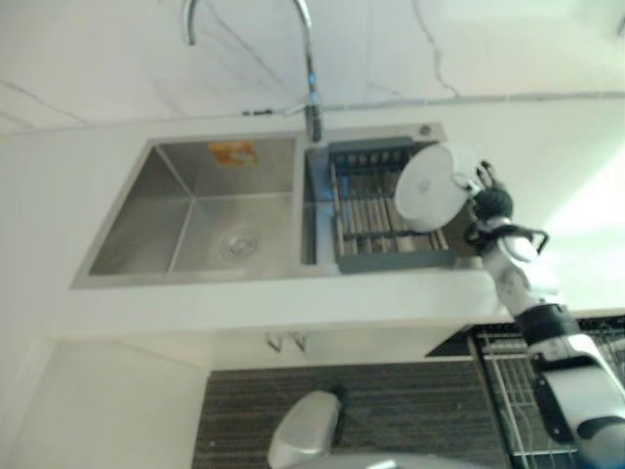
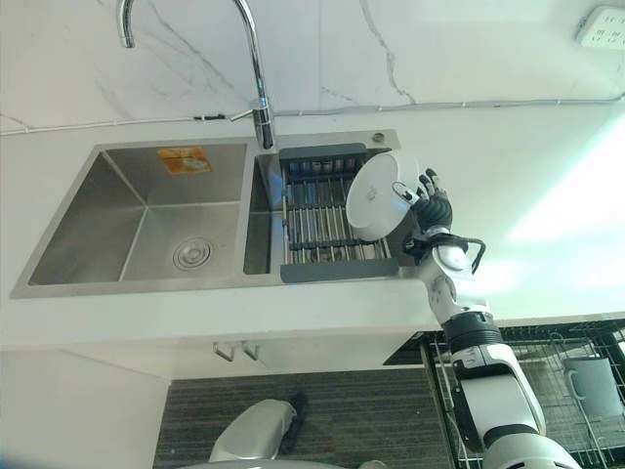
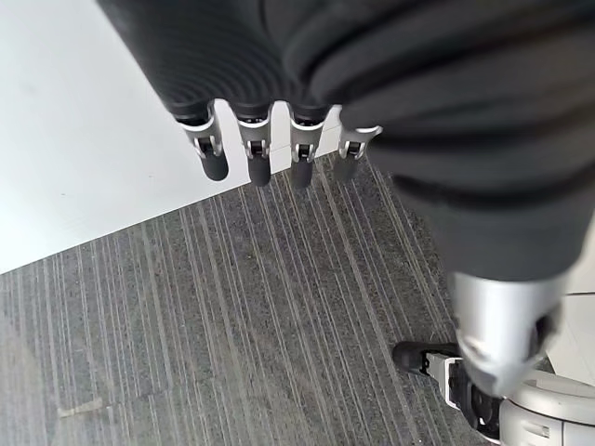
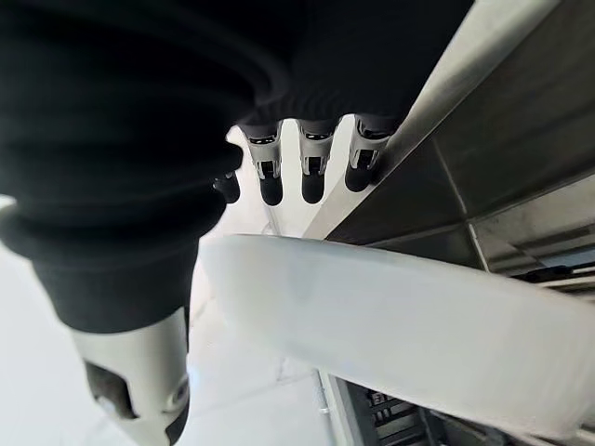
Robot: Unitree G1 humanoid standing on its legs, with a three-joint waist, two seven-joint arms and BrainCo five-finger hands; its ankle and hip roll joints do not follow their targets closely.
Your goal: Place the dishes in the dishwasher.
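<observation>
Right robot hand (image 2: 433, 208) raised over the white surface (image 2: 508, 186) beside the sink (image 2: 137, 220), fingers and thumb pinching a tilted white plate (image 2: 379, 195) above the drying rack (image 2: 327, 230) — left robot hand (image 3: 270, 153) hanging over striped floor (image 3: 232, 325), fingers relaxed — orange sticker (image 2: 184, 159) unreadable.

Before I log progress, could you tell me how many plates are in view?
1: a white plate, tilted over the dish rack in the sink, held by the right hand. Others may be hidden.

My two head eyes look down on the same sink (image 2: 146, 220) and rack (image 2: 327, 220); each wrist camera peers closely along its own fingers.
</observation>
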